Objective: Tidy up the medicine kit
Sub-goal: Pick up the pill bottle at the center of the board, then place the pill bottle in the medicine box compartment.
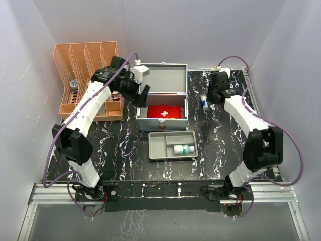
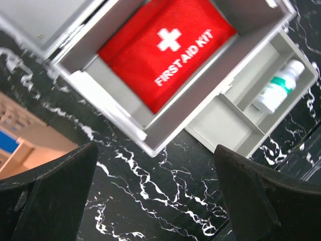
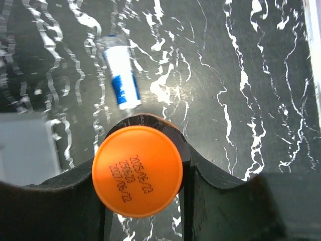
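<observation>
From above, the medicine kit (image 1: 162, 123) stands open on the desk (image 1: 210, 150), centre-far, with a red pouch (image 1: 164, 112) inside. We judge it rigid, fairly heavy and slick, so a wall rim is the place to pinch.

Left wrist: the left claw (image 2: 155, 150) gapes, released, over a corner of the kit.

Right wrist: the right claw (image 3: 144, 155) is clenched on an orange-capped container (image 3: 137, 170).

Top cam's high behind the arm bases (image 1: 90, 186), looking down on the whole tabletop (image 1: 120, 150). Left wrist cam hangs close over the medicine kit (image 2: 115, 100) and grey tray (image 2: 225, 120), both in the top view. Right wrist cam points down at a slant, orange cap (image 3: 137, 170) right up close, sharing the blue-white tube (image 3: 122, 75) with top.
</observation>
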Available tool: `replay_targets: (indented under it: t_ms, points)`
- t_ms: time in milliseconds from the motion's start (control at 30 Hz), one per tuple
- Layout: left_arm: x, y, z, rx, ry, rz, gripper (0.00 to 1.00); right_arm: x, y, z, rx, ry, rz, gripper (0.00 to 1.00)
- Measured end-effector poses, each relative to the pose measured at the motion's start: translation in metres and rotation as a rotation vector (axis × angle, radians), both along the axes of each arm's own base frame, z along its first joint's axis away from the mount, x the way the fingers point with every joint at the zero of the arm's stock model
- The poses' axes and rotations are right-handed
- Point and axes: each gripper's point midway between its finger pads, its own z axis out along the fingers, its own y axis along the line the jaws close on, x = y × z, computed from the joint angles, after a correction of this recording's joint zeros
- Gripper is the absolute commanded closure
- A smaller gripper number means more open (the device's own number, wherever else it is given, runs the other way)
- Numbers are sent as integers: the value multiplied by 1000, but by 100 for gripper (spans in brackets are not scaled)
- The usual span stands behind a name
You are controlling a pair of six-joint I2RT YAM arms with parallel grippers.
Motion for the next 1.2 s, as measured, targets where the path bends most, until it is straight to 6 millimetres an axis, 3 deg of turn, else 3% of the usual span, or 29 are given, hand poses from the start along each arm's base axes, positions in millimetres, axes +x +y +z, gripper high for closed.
replay_targets:
  t_ms: [100,200,467,600,800,1200]
  points:
    - [16,20,-3,-35,25,110,1,-13,16,42,-4,-32,78,100]
    - [23,36,-11,-49,53,181,1,-29,32,69,-26,-24,174,100]
    - [16,32,-28,-104,137,211,1,-65,88,94,-111,94,523,100]
    - [20,34,-28,-135,139,237,1,-88,117,89,-163,177,663,100]
    - [20,39,-23,-171,127,261,1,-115,150,63,-276,298,830,100]
    - [19,55,-15,-199,105,286,1,-146,184,30,-573,411,1105,100]
